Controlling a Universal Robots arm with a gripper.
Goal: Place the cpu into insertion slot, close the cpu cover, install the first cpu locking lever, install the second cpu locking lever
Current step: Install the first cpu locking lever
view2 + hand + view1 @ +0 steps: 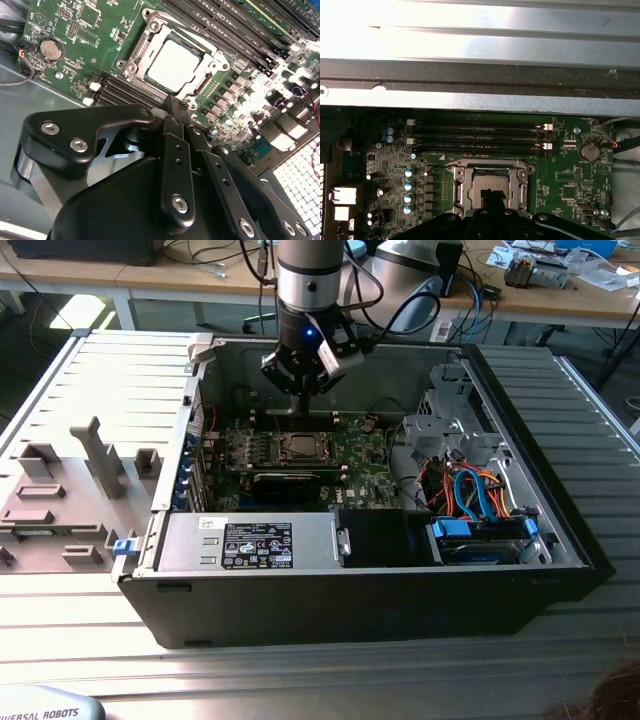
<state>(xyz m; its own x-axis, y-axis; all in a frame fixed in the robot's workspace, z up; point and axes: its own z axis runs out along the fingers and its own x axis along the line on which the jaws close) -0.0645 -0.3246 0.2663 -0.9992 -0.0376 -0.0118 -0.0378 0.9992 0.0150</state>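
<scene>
The cpu [174,65] lies flat in the insertion slot [300,447] on the green motherboard, its silver-grey top facing up. The cpu cover [210,64] lies down flat as a silver frame around the chip. My gripper [176,102] hovers just above the socket's edge, its black fingers [172,150] pressed together with nothing between them. In the first wrist view the gripper [492,194] overlaps the near part of the cpu [482,181] and hides it. In the exterior view the gripper [303,400] hangs inside the open computer case, a little behind the socket. I cannot make out how the locking levers stand.
Black memory slots [480,137] run beside the socket, and a coin battery [590,150] sits nearby. The case's metal wall [480,100] rises close behind. A power supply [250,540] and a drive cage with blue and orange cables [480,500] fill the front. A grey fixture tray [70,490] lies outside.
</scene>
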